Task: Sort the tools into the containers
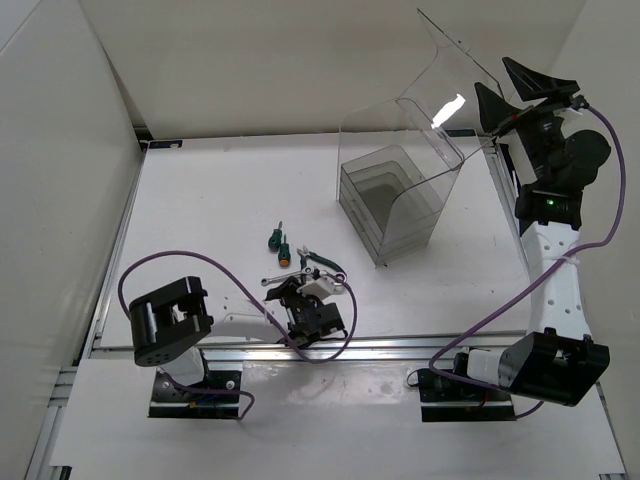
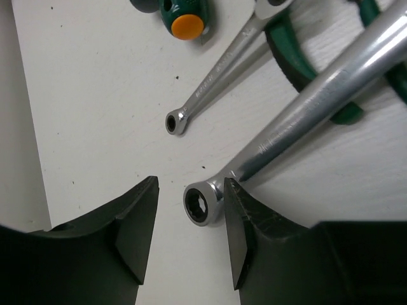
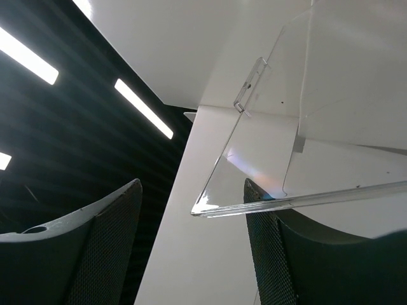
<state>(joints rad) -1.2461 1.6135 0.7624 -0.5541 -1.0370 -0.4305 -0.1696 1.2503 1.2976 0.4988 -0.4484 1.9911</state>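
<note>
My left gripper (image 2: 189, 188) is open, low over the table. The ring end of a large silver wrench (image 2: 198, 204) lies between its fingers, against the right finger (image 2: 245, 229). A smaller wrench (image 2: 213, 79), green-handled pliers (image 2: 296, 73) and an orange-tipped screwdriver (image 2: 187, 25) lie beyond. In the top view the two screwdrivers (image 1: 278, 243), the pliers (image 1: 322, 262) and a wrench (image 1: 274, 282) lie just past the left gripper (image 1: 296, 296). The clear bin (image 1: 395, 200) stands at centre right with its lid (image 1: 460, 60) raised. My right gripper (image 3: 193, 187) is open around the lid's corner (image 3: 219, 204).
White walls enclose the table on the left, back and right. The table's metal front rail (image 1: 380, 345) runs just behind the left gripper. The right arm (image 1: 555, 250) rises along the right edge, beside the bin.
</note>
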